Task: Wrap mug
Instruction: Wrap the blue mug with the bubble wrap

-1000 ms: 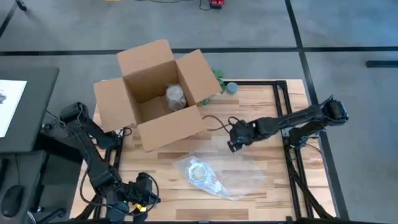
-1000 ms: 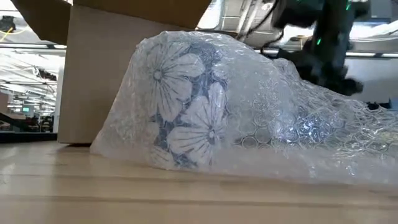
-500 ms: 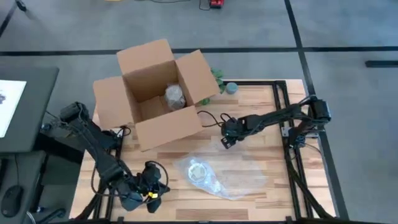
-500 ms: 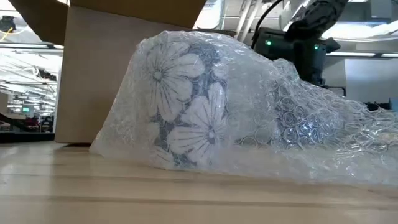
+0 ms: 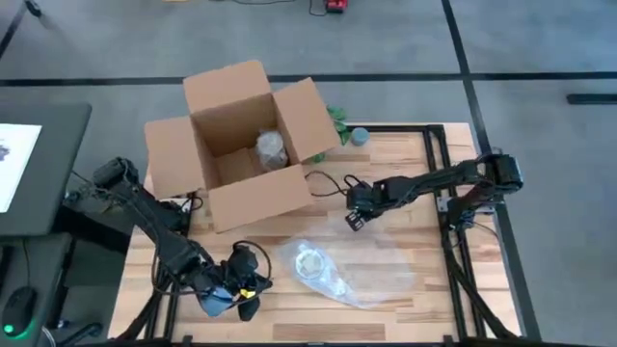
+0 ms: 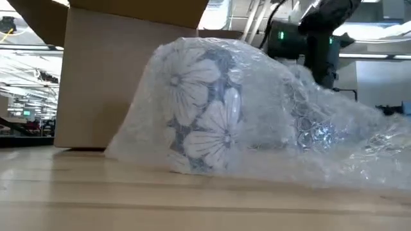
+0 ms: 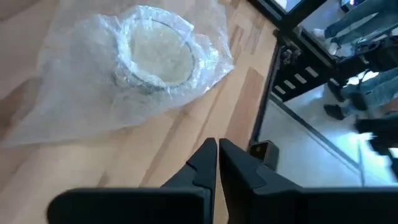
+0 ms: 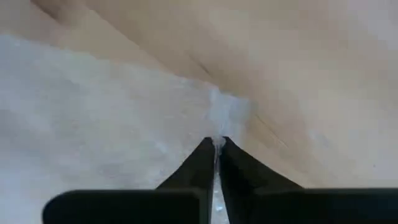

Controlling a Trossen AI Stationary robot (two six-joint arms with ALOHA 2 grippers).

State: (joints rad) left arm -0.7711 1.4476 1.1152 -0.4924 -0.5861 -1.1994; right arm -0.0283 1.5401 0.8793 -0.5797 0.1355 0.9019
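Mug [image 5: 310, 266], white with a floral print, stands upright near the front middle of the wooden table [image 5: 405, 183], draped in a sheet of clear bubble wrap [image 5: 371, 275] that spreads out toward the right. Right gripper [image 5: 353, 219] sits at the sheet's far edge, its jaws pinched shut on a corner of the plastic. Left gripper [image 5: 249, 294] hovers near the front edge just left of the mug, its fingers [image 7: 205, 163] pressed together on nothing. An open cardboard box [image 5: 241, 145] stands behind, holding another wrapped bundle [image 5: 272, 149].
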